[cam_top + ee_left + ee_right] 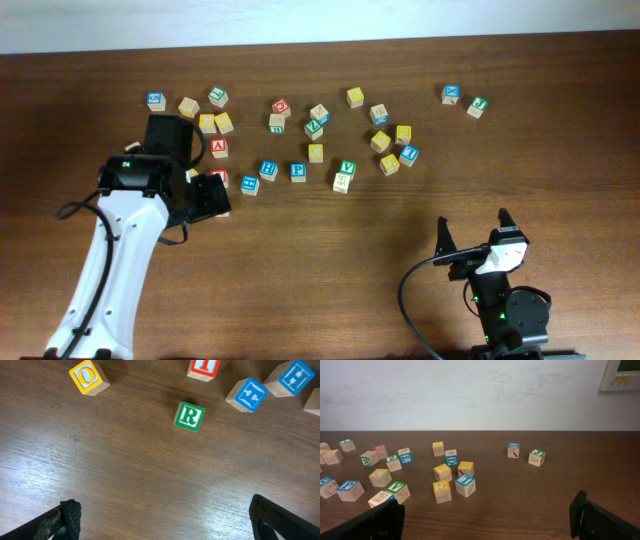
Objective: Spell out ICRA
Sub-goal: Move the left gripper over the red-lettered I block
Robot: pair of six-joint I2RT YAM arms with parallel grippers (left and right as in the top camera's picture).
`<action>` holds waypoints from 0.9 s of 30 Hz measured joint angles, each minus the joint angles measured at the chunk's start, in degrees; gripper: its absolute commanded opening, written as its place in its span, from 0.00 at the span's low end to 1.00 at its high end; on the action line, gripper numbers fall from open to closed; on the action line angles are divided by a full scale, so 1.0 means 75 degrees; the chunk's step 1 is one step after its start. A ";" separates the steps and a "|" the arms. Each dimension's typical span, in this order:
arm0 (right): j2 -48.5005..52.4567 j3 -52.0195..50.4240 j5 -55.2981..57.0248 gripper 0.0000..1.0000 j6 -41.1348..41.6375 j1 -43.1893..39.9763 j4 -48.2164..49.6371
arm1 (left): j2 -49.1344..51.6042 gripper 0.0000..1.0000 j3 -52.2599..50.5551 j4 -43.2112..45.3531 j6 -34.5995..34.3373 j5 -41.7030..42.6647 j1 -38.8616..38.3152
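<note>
Several lettered wooden blocks lie scattered across the far half of the table. In the left wrist view a green R block (189,416) lies ahead of my open, empty left gripper (165,522), with a yellow O block (89,376) at far left and a red block (204,367) cut off by the top edge. From overhead, the left gripper (212,196) hovers beside a red A block (219,148). My right gripper (473,222) is open and empty near the front edge. In the right wrist view (485,520) a blue block that seems to read I (465,485) lies ahead of it.
Two blue blocks (247,395) (291,377) lie right of the R block. A blue block (452,94) and a green one (478,106) sit apart at the far right. Bare brown table (330,260) spans the front. A white wall (470,390) stands behind.
</note>
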 measured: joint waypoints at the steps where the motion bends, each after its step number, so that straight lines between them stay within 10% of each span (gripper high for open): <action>1: 0.0000 0.0000 0.0003 0.98 -0.0003 0.0000 0.0000 | 0.0000 0.99 -0.0050 0.0023 0.0000 0.0000 0.0006; 16: 0.0003 0.0000 0.0000 0.98 -0.0003 0.0000 0.0000 | 0.0799 0.99 -0.0134 0.1705 -0.0020 0.0003 0.0006; 20: 0.0003 0.0000 0.0000 0.98 -0.0003 0.0000 0.0000 | 0.0866 0.76 -0.0140 0.2451 0.0221 0.0102 0.0006; 27: 0.0000 0.0000 0.0003 0.98 0.0000 0.0000 0.0000 | 0.1585 0.71 -0.0149 0.3602 0.0755 0.0216 0.0003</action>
